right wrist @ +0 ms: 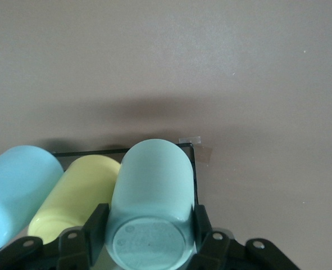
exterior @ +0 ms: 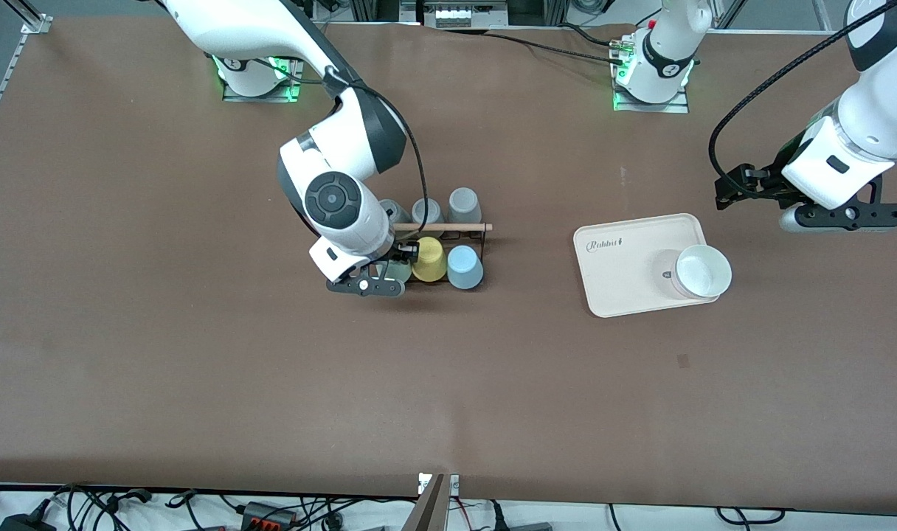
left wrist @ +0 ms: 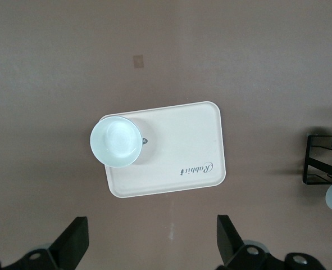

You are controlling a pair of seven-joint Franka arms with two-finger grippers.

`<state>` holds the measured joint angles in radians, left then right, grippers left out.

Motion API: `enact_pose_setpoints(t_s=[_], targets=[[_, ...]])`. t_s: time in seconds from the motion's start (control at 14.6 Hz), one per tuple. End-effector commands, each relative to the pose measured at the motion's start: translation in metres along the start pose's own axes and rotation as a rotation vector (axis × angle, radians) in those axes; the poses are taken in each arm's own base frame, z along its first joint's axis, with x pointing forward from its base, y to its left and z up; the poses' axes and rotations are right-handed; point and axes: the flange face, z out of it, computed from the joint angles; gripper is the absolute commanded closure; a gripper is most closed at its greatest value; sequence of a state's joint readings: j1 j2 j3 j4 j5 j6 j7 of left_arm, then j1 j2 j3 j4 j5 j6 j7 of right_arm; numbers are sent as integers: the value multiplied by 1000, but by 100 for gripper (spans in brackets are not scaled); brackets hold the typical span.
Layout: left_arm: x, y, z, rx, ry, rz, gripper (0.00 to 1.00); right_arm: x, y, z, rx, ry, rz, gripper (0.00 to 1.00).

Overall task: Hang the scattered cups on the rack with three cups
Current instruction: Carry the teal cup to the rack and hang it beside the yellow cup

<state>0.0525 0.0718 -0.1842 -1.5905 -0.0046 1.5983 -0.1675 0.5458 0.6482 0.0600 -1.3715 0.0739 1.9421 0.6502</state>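
My right gripper (right wrist: pixel 149 239) clamped the mint cup (right wrist: pixel 151 197) at the rack (exterior: pixel 448 228); left gripper (left wrist: pixel 149 250) waited open, empty. Misaligned release risked dropping it.

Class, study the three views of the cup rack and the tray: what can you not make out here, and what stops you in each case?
- Front view: the mint cup, mostly covered by the right claw shut on it.
- Right wrist view: the rack peg under that cup, hidden by the cup.
- Left wrist view: the rack, cut off at the picture's edge.
- Front view: the grey cups, partly hidden by the right arm.
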Motion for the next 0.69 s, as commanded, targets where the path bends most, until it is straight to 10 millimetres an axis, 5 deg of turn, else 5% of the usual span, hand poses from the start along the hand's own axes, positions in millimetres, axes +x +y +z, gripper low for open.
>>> enact_pose_setpoints(t_s=[0.0, 0.07, 0.27, 0.41, 0.62], targets=[[-2, -3, -5, -10, -3, 19, 0, 4, -6, 6, -7, 8, 18, 22], [-1, -3, -5, -10, -2, 19, 0, 6, -4, 2, -3, 9, 20, 0], [-1, -4, -5, -10, -3, 17, 0, 8, 2, -17, 6, 25, 64, 0], [-1, -6, -5, -10, -3, 14, 0, 8, 11, -49, 21, 50, 74, 0], [-1, -7, -5, -10, -5, 13, 0, 29, 56, -94, 46, 70, 132, 0]])
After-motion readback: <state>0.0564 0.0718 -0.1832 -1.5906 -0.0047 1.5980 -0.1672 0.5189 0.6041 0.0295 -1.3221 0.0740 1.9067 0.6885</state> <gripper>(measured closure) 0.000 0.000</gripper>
